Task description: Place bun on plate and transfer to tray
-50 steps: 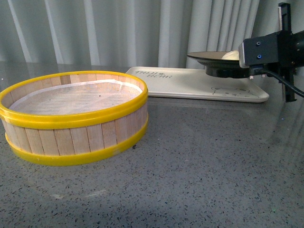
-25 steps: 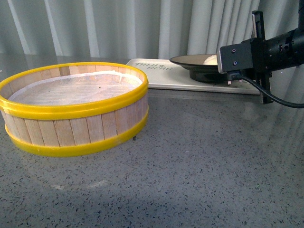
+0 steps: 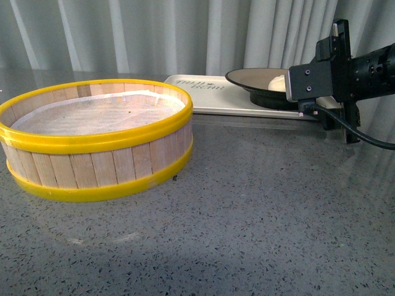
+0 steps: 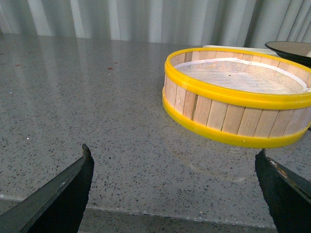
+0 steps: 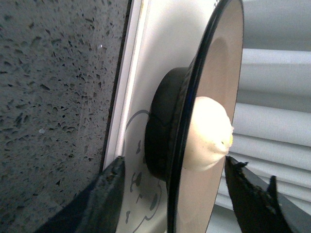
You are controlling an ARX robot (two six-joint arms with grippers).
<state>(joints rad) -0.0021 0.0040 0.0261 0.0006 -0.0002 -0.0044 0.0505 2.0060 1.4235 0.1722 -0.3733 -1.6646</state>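
Black-rimmed plate: sits on the tray at the far right of the counter; foot looks down on the tray surface in the right wrist view, can't confirm full contact.
bun: white, on the plate's beige inside, near the middle.
right hand: fingers spread either side of the plate rim, not pinching it; reads as open.
left hand: open, fingers wide apart, nothing between them, low over bare counter.
handling, bun: likely soft and light, dents if squeezed, could roll on a tilted plate.
handling, plate: probably stiff, glazed, slippery; thin rim is the only hold, keep level.
steamer basket: yellow-rimmed wood, paper liner, nothing in it; near left, well apart from the plate.
obstacles: tray's raised edge beside the plate foot; cable hangs off the right arm; curtain behind.
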